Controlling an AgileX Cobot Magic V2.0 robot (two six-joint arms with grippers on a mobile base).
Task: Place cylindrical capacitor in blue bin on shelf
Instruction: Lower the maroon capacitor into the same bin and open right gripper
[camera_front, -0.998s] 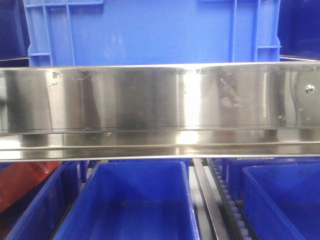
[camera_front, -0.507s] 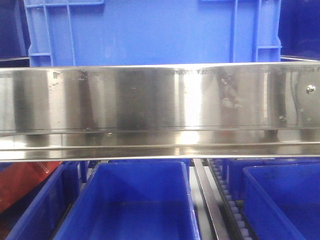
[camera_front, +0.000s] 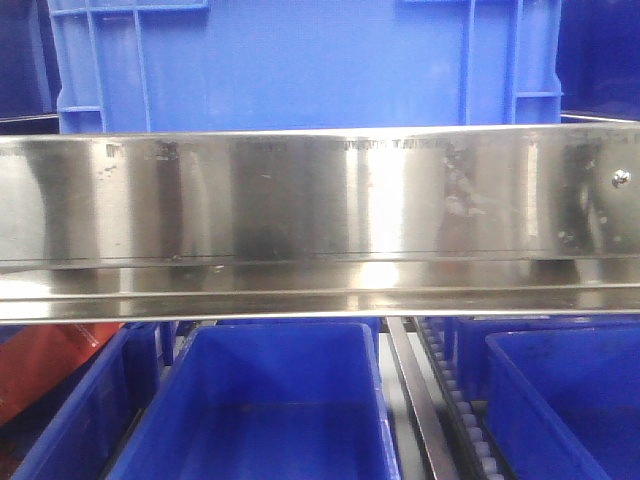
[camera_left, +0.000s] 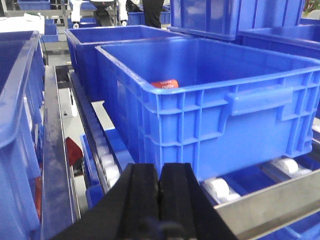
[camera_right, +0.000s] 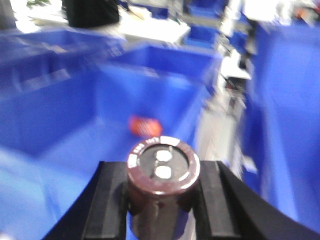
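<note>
The cylindrical capacitor (camera_right: 163, 167), a stubby maroon cylinder with two pale terminals on its top, stands upright between the black fingers of my right gripper (camera_right: 163, 172), which is shut on it. It hangs over an open blue bin (camera_right: 60, 115) with an orange item (camera_right: 144, 126) lying inside; this view is blurred. My left gripper (camera_left: 160, 172) is shut with nothing in it, in front of a blue bin (camera_left: 210, 115) that sits on the shelf's rollers (camera_left: 217, 187). The shelf's shiny steel front rail (camera_front: 320, 195) crosses the front view, where neither gripper shows.
A large blue crate (camera_front: 300, 60) stands above the rail. Below it are further blue bins (camera_front: 270, 400) (camera_front: 570, 400), a roller track (camera_front: 460, 410) and something red (camera_front: 50, 365) at the lower left. More blue bins (camera_left: 20, 125) flank the left gripper.
Only the dark reflections on the steel rail have shifted a little. The bins and the rail stand as before.
</note>
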